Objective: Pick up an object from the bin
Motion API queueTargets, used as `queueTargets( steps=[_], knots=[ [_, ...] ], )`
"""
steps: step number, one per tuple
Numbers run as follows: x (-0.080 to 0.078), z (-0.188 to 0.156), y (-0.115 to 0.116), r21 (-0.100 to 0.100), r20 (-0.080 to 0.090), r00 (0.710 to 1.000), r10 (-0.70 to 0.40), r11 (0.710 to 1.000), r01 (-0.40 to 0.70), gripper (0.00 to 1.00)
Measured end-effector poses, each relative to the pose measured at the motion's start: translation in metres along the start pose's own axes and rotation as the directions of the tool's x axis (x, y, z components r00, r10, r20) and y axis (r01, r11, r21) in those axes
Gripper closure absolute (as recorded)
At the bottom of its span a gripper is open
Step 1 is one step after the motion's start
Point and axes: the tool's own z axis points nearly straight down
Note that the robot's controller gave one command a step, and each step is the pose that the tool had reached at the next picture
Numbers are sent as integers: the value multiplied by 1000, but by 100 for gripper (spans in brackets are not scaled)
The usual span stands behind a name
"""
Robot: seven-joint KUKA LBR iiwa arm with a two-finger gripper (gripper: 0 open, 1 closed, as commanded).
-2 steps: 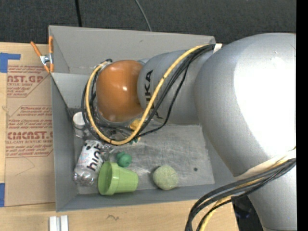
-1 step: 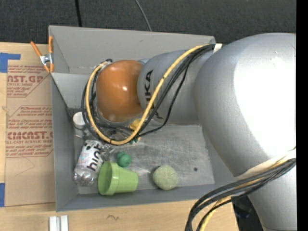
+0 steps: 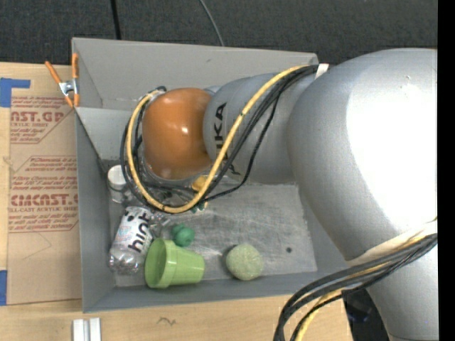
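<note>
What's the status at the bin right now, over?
Orange wrist cover low over the bin's left half; grip unreadable. No pick seen. Nearest: clear plastic bottle, small dark-green ball, green cup on its side. Pale green ball apart.

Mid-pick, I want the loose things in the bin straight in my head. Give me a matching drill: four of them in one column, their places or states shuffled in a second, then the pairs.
Things
1. green cup
2. small dark green ball
3. pale green ball
4. clear plastic bottle

Places or states
A. farthest right of the four, on the bare floor of the bin
B. along the left wall, with black lettering on it
C. lying on its side, mouth facing left
D. just above the cup in the view

Pairs: 1-C, 2-D, 3-A, 4-B
</note>
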Motion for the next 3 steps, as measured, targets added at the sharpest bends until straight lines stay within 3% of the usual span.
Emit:
queueTargets(
  steps=[3],
  knots=[
    [1, -5, -1, -5, -14, 1000, 0, 1000, 0, 100]
  ],
)
